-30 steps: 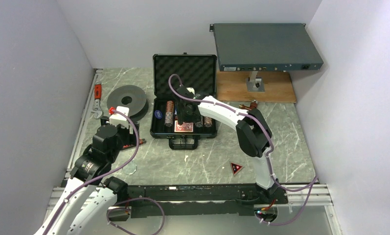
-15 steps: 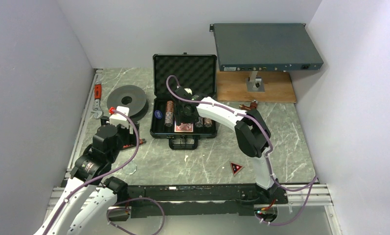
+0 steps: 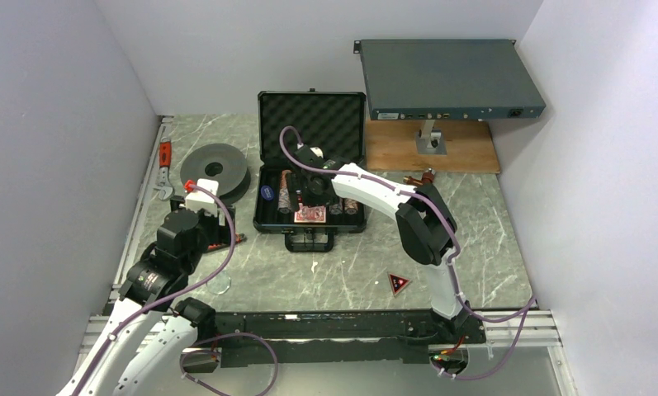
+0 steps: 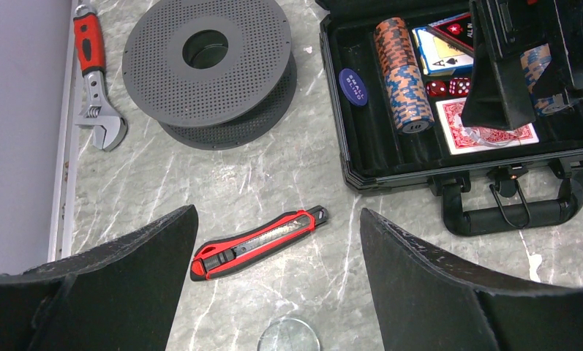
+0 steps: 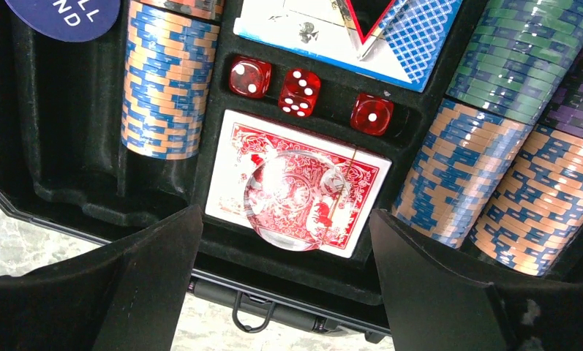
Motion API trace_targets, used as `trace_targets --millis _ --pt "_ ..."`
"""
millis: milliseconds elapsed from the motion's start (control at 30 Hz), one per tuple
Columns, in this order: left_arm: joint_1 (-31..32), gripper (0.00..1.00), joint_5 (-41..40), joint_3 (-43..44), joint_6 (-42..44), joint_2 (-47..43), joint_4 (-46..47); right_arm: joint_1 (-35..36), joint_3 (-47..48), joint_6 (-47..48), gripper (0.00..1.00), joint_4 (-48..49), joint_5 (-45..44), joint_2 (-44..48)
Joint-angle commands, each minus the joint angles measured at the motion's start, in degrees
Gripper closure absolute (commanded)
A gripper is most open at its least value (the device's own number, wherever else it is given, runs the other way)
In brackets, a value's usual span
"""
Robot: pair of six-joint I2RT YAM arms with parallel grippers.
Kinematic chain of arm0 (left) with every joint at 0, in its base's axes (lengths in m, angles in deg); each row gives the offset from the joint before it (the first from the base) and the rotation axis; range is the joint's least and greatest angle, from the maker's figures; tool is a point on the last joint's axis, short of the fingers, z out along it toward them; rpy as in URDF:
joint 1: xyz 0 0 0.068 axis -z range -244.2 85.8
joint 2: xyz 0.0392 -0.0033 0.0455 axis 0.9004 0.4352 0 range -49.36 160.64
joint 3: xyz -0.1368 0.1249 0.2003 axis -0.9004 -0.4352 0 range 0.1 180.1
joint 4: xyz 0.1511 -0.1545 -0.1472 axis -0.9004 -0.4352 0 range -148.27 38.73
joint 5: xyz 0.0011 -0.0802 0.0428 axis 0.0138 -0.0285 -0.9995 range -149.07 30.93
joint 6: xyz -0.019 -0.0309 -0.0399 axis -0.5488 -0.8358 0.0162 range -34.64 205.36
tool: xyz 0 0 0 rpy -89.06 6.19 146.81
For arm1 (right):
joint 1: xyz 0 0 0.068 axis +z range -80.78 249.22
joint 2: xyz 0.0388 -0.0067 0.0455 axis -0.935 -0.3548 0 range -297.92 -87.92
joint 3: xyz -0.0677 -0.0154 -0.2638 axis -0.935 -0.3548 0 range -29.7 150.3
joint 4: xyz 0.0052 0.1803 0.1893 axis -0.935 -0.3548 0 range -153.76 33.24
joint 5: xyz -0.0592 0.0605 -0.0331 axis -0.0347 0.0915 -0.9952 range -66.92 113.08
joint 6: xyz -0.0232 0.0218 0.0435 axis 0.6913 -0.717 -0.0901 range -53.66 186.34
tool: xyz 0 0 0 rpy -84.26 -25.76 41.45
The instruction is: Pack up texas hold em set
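**A:** What sits nearest the arms?

**B:** The left gripper (image 4: 277,216), jaws spread wide with nothing between them, above bare table. Below it lie a clear round disc (image 4: 289,338) and, just beyond, a red-black utility knife (image 4: 259,241). Off to the right, one triangular marker (image 3: 399,284) lies alone, well apart from both grippers.

**A:** And the briefcase?

**B:** The briefcase (image 4: 334,110) lies mid-table, handle (image 4: 518,216) toward the arms and foam lid (image 3: 311,124) standing open behind. The right gripper (image 5: 287,213) hangs low over its near middle pocket, fingers wide apart and gripping nothing.

**A:** What's under it?

**B:** The red card deck (image 5: 233,175), directly between the fingers, with a second clear disc (image 5: 292,197) resting on top. Just past that are three red dice (image 5: 299,91), then the blue card deck (image 5: 412,44). An orange-blue chip stack (image 5: 164,80) lies left, with the blue button (image 5: 65,14) further left, and more chip stacks (image 5: 456,168) lie right.

**A:** Farther out?

**B:** A grey spool (image 3: 214,169) and a wrench (image 3: 164,165) lie left of the case, and a grey rack box (image 3: 449,78) is at the far right.
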Motion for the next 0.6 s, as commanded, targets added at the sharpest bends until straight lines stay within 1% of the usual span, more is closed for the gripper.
trace_targets --millis 0,133,300,500,567 --pt "-0.3 0.13 0.5 0.1 0.9 0.4 2.1 0.4 1.3 1.5 0.12 1.0 -2.0 4.2" --pt "-0.3 0.13 0.4 0.0 0.9 0.7 2.2 0.3 -0.7 2.7 0.12 0.8 -3.9 9.2" --pt "-0.3 0.13 0.2 0.1 0.8 0.9 2.0 0.2 -7.5 3.0 0.12 0.9 -6.6 17.8" --pt "-0.3 0.13 0.3 0.1 0.8 0.9 1.9 -0.7 -18.8 -0.5 0.05 -1.3 -9.0 29.0" --pt "-0.3 0.13 0.4 0.2 0.8 0.9 1.9 -1.3 -21.7 -3.7 0.01 -3.4 -9.1 32.4"
